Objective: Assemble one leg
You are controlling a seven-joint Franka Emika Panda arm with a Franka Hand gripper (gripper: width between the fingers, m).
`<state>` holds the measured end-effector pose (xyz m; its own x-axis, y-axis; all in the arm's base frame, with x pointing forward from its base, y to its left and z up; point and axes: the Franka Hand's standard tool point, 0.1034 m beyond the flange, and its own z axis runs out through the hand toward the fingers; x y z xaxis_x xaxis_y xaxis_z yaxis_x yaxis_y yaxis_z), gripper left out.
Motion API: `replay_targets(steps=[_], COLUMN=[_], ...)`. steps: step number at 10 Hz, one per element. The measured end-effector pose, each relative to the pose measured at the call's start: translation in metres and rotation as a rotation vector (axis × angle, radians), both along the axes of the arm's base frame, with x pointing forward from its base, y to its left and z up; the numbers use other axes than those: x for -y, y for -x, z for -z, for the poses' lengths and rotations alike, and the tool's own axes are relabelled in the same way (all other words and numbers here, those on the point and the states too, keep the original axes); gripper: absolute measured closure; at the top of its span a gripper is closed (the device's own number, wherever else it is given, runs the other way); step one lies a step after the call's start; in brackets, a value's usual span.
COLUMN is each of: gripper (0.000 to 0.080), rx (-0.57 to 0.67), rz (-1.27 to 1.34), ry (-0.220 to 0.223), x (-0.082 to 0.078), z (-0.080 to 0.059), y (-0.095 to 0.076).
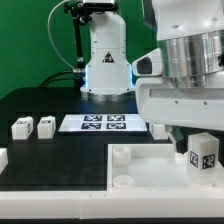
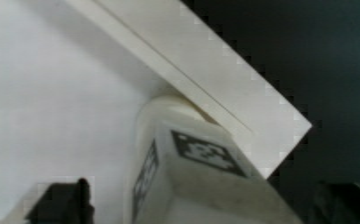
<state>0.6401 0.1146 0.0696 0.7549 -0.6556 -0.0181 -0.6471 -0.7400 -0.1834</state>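
Observation:
A leg (image 1: 205,156), a small white block with a black-and-white tag, stands upright at the corner of the large flat white tray-like piece (image 1: 140,172) on the exterior view's right. My gripper (image 1: 203,146) hangs right over it, fingers on either side. In the wrist view the leg (image 2: 198,158) sits against the tray's raised rim (image 2: 195,70), between my gripper's (image 2: 203,208) dark fingers (image 2: 60,203). A bare gap shows between that finger and the leg, so the gripper is open around it. Two more legs (image 1: 22,127) (image 1: 46,126) lie on the black table at the left.
The marker board (image 1: 104,123) lies behind the tray in the middle. A further white part (image 1: 2,158) shows at the left edge. A raised socket (image 1: 120,155) stands on the tray's near-left corner. The robot base (image 1: 105,60) is at the back.

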Motion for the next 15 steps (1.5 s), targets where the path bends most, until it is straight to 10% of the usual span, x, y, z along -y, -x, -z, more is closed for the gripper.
replay_targets(steps=[4, 7, 8, 10, 15], gripper=[0.0151, 0.0163, 0.0163, 0.051, 0.0508], rx=[0.033, 0.043, 0.04, 0.012, -0.125], rz=[-0.667, -0.68, -0.652, -0.417, 0.411], ry=[0.121, 0.123, 0.119, 0.091, 0.022], x=[0.0047, 0.0056, 0.0052, 0.0032, 0.0036], z=[-0.0051, -0.0061, -0.006, -0.0057, -0.006], y=[-0.0019, -0.0047, -0.0047, -0.004, -0.0006])
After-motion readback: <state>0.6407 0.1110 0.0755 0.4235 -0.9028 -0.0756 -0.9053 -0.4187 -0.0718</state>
